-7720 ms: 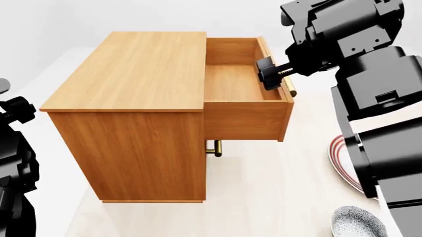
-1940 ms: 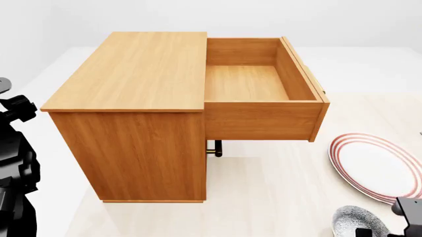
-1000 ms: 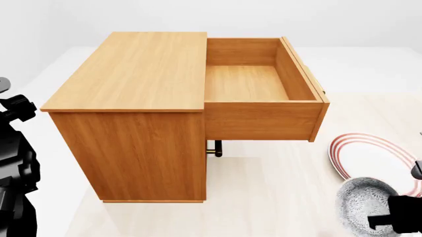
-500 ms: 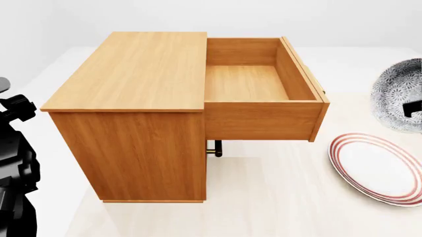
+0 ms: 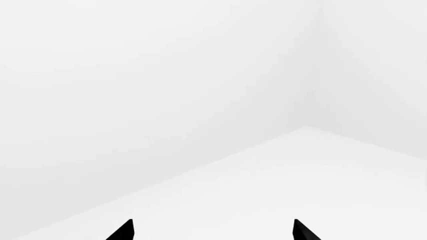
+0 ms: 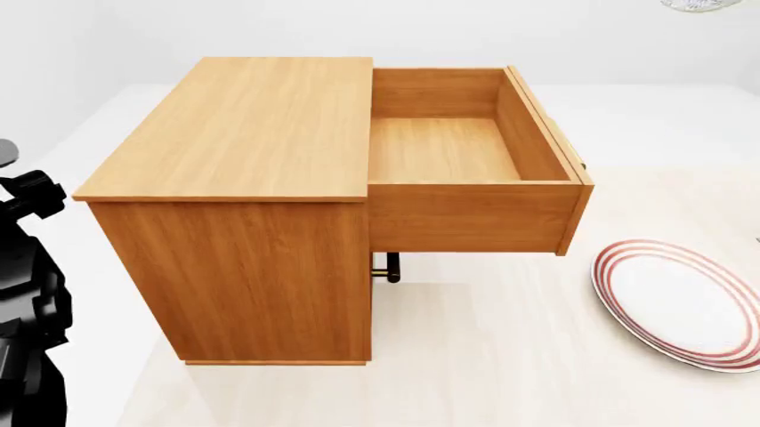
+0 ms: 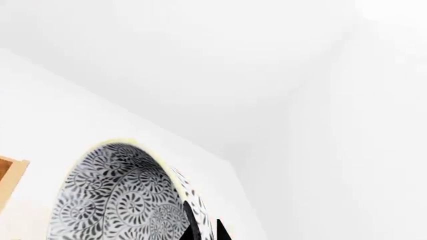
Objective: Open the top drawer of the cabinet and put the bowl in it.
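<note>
- Bowl [image 7: 127,200] fills the lower part of the right wrist view, its grey-patterned outside facing the camera and its pale rim showing along one edge.
- In the head view only a sliver of the bowl [image 6: 700,5] shows, at the very top edge, high above and well to the right of the cabinet [image 6: 238,213].
- The right gripper [image 7: 203,231] shows as two black fingertips pinched on the bowl's rim, one on each side of the wall, so it grips the bowl.
- The top drawer [image 6: 464,160] stands pulled far out of the cabinet, its plain wooden box bare inside and nothing over its mouth.
- A brass handle [image 6: 386,267] of a lower drawer peeks out beneath the open drawer.
- A flat white plate [image 6: 683,302] with red rings lies on the pale floor [image 6: 499,356] to the right of the cabinet, below and apart from the drawer front.
- The left arm [image 6: 24,294] sits as a dark mass at the head view's left edge, beside the cabinet's side and away from the drawer.
- The left gripper [image 5: 212,232] shows two black fingertips set well apart with nothing between them, facing only white walls and floor.
- A sliver of orange-brown wood [image 7: 8,180] shows at the edge of the right wrist view, beside the bowl; which part of the cabinet it is cannot be told.
</note>
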`<state>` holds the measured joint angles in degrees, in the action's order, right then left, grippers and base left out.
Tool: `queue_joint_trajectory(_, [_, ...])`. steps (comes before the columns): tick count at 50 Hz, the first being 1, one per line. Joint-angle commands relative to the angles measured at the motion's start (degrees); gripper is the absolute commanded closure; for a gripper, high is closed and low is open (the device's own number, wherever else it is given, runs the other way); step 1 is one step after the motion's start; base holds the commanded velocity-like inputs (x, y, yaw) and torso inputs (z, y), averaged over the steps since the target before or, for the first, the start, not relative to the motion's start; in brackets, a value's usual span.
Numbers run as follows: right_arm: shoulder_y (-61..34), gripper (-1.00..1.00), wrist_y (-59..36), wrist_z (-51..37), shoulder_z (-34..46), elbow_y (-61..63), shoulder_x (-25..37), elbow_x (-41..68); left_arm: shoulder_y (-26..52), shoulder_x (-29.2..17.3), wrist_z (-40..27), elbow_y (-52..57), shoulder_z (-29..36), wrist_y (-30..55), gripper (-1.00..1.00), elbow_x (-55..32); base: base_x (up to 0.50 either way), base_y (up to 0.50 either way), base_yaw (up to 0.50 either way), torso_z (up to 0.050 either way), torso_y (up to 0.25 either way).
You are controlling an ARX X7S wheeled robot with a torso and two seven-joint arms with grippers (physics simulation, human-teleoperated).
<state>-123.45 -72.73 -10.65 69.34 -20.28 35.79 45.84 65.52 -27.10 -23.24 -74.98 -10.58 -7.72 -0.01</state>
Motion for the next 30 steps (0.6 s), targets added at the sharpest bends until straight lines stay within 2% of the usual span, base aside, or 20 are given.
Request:
queue_joint_trajectory(1, [-3.7, 1.0, 7.2, 6.3, 6.0, -10.2, -11.0, -6.3, -0.1, 0.0, 0.0, 0.0, 0.0, -0.1, -1.0, 0.0, 0.0, 0.0, 0.0, 0.0, 0.0])
queue_joint_trajectory(12, [-2.2, 1.0, 9.0, 7.7, 7.4, -12.3, -14.8, -7.5, 0.0, 0.0, 0.1, 0.0, 0.0, -0.1, -1.0, 0.0, 0.0, 0.0, 0.0, 0.0, 0.0])
queue_joint_trajectory(30, [3.6, 1.0, 7.6, 7.3, 1.9, -12.1, -16.3, -1.6, -0.1, 0.0, 0.2, 0.0, -0.1, -0.3, -1.0, 0.0, 0.0, 0.0, 0.0, 0.0, 0.0])
